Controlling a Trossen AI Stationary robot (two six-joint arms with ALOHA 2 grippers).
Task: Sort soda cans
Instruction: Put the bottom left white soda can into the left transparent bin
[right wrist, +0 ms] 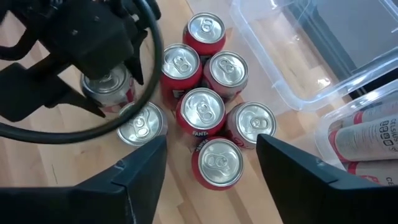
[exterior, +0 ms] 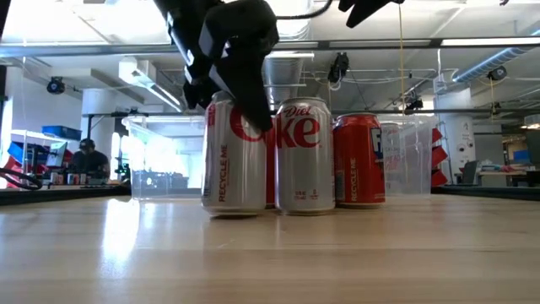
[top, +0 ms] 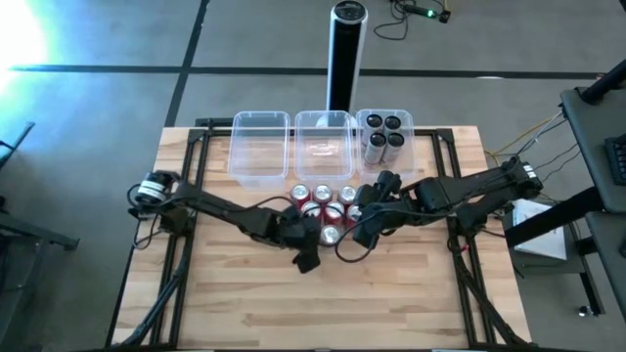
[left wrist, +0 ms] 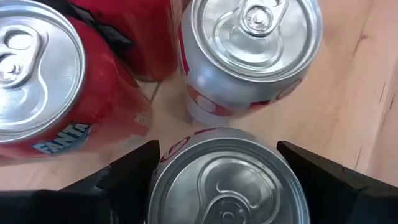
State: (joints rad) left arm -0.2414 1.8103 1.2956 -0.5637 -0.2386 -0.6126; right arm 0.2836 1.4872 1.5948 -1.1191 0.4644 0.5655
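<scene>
The soda cans stood packed together mid-worktop, just in front of three clear tubs lining the far edge; the rightmost tub held dark cans. The left gripper sat at the cluster's near-left corner, jaws closed on either side of a silver can. The right gripper hovered above the cluster's right side, jaws spread. The wooden worktop lay bare toward its near edge.

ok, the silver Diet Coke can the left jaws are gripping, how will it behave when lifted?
The silver can sits upright between the open left gripper jaws. Smooth round metal: probably slippery, may twist if gripped off-centre. Its tab looks unopened, so likely full and heavy for its size. The neighbouring red can stands close and could get nudged.
</scene>
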